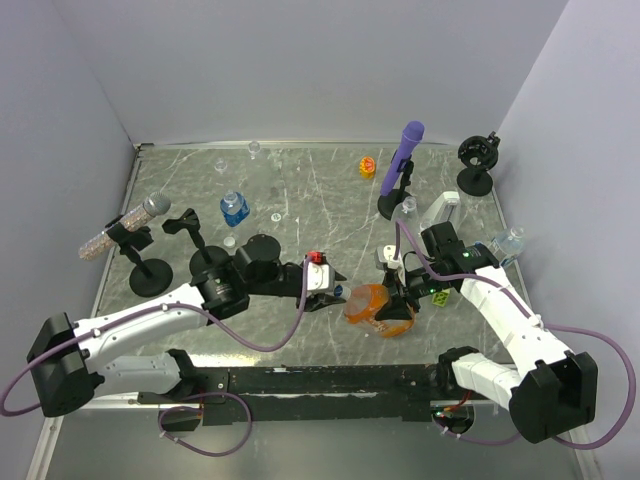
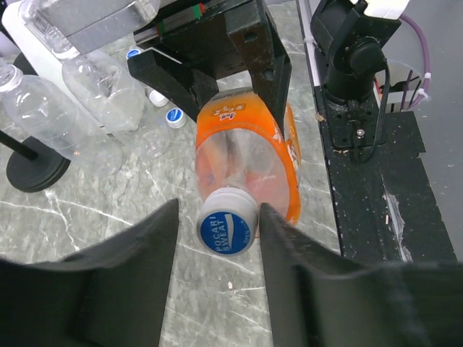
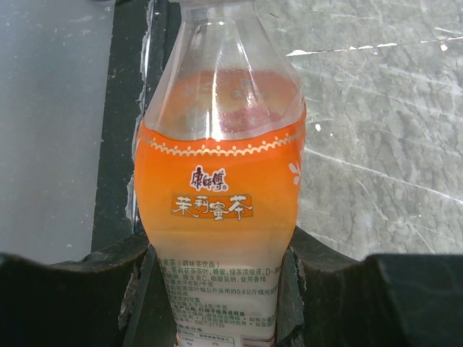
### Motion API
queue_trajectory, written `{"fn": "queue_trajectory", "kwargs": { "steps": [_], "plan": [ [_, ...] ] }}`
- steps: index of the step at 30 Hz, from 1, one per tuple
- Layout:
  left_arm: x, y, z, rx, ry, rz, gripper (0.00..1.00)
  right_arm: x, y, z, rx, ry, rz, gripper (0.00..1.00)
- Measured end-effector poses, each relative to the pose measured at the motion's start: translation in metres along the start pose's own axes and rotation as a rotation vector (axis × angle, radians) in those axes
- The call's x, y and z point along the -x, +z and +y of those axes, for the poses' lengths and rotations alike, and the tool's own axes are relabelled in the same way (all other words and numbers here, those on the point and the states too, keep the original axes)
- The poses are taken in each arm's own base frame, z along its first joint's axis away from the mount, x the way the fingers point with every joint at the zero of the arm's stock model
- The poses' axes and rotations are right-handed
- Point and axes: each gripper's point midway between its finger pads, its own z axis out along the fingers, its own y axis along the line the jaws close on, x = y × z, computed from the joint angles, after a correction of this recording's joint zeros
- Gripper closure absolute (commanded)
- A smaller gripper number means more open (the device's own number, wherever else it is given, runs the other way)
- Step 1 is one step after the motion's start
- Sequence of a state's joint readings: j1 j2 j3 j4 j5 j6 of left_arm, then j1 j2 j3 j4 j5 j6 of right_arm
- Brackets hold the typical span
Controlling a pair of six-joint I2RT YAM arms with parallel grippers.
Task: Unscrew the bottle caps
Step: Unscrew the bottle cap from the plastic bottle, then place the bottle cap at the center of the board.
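1. Close to the near edge of the table [image 1: 300, 190], a little right of its middle, the orange bottle [image 1: 372, 305] is held on its side between the two arms. It does not touch the surface.
2. The right gripper [image 3: 221, 253] is clenched around the bottle's labelled lower body, one finger pressed against each flank.
3. The bottle's long axis runs roughly along the near edge. Its neck points away from the right arm and toward the left arm, so the blue-and-white cap [image 2: 228, 231] faces the left wrist camera almost head-on.
4. The left gripper [image 2: 218, 217] brackets that cap. One finger stands at the cap's rim, while a sliver of table shows between the cap and the other finger. It reads as released, not yet clamped.
5. The left arm is the one at the cap; the right only anchors the body.
6. The coming move likely depends on the left wrist lining up with the neck, so that a roll of the wrist turns the cap about the bottle's own axis.
7. The cap sits off-centre between the fingers, so closing may nudge the neck sideways, and the right hold must resist the twist.
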State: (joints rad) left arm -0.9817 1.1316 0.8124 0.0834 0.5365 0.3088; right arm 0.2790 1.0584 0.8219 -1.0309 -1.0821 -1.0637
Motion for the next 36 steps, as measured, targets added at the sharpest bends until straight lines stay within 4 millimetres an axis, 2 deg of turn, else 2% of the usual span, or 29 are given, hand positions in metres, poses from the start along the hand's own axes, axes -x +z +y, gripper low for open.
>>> {"fn": "queue_trajectory", "kwargs": {
  "steps": [2, 4, 9, 13, 19, 21, 25, 30, 36],
  "plan": [
    [0.000, 0.000, -0.001, -0.013, -0.002, 0.003, 0.69, 0.000, 0.000, 0.000, -0.001, -0.001, 0.000, 0.80],
    [-0.002, 0.000, -0.003, -0.027, -0.012, 0.010, 0.73, 0.000, 0.000, -0.001, -0.004, -0.003, 0.003, 0.80],
    [-0.001, -0.001, -0.005, -0.038, -0.047, 0.017, 0.92, 0.000, 0.000, -0.001, -0.003, -0.004, 0.000, 0.80],
    [0.002, -0.002, -0.007, -0.033, -0.154, 0.024, 0.99, 0.001, 0.001, 0.000, 0.003, -0.006, -0.003, 0.80],
    [0.012, -0.005, -0.006, 0.054, -0.625, 0.100, 0.99, 0.007, 0.002, 0.003, 0.022, -0.011, -0.035, 0.80],
    [0.009, -0.002, -0.004, 0.108, -0.845, 0.158, 0.99, 0.005, 0.001, 0.003, 0.019, -0.007, -0.028, 0.80],
    [0.000, -0.001, -0.003, 0.204, -1.105, 0.193, 0.99, 0.000, 0.000, 0.002, 0.009, 0.004, 0.001, 0.80],
    [0.000, -0.006, 0.001, 0.298, -1.257, 0.186, 0.99, 0.001, 0.001, 0.001, 0.005, -0.005, -0.002, 0.80],
    [0.001, -0.016, 0.008, 0.383, -1.315, 0.162, 0.99, 0.001, 0.001, 0.001, 0.005, -0.005, -0.002, 0.80]
  ]
}}
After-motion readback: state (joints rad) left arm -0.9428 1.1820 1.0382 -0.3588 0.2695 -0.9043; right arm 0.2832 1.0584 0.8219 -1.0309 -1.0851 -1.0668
